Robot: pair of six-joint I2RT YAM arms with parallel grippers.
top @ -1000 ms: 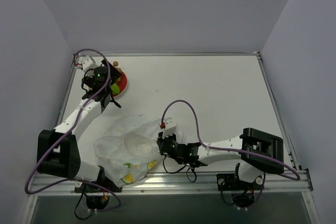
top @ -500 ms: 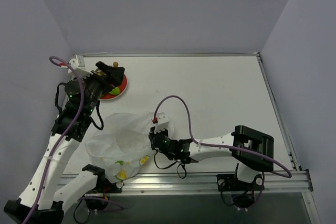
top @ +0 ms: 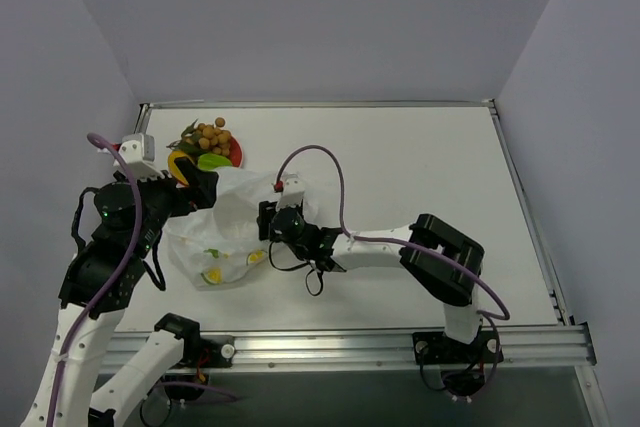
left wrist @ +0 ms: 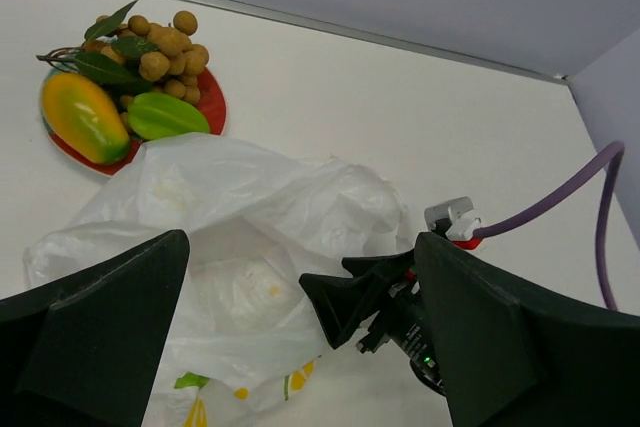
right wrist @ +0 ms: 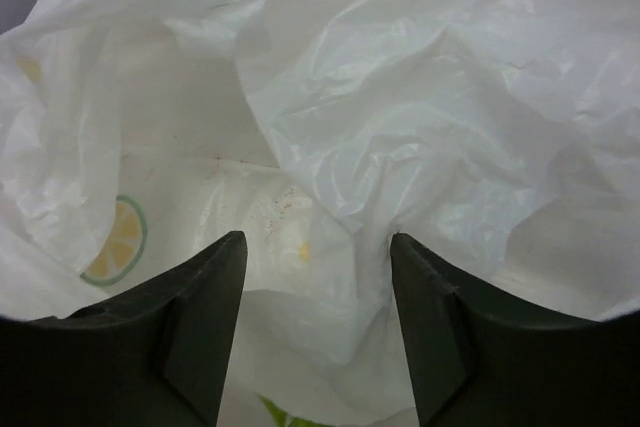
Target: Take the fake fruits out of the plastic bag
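Far left, the left arm is reared up high off the bench [top: 420, 177], elbow folded, wrist tipped down so its camera looks over everything. The left claw [left wrist: 302, 242] is spread wide with nothing in it, which looks to me like a hover between picks.

Just past it sits the red plate [left wrist: 212, 105], which already carries the berry bunch [left wrist: 165, 47], the mango piece [left wrist: 82, 115] and the green piece [left wrist: 165, 117], all packed together. So I'd say most of the job is done.

The plastic bag [left wrist: 250, 207] lies crumpled right next to the plate, its edge touching or overlapping the rim. The yellow slices [top: 212, 275] at the near end are printed on the bag.

On the right, the right arm stretches low and long across the bench toward the bag's right side. The right claw [right wrist: 315, 242] is released too, fingers apart and pointed straight into the bag's mouth with film bunched ahead of it. My guess is it's lining up to go in or pin the bag.
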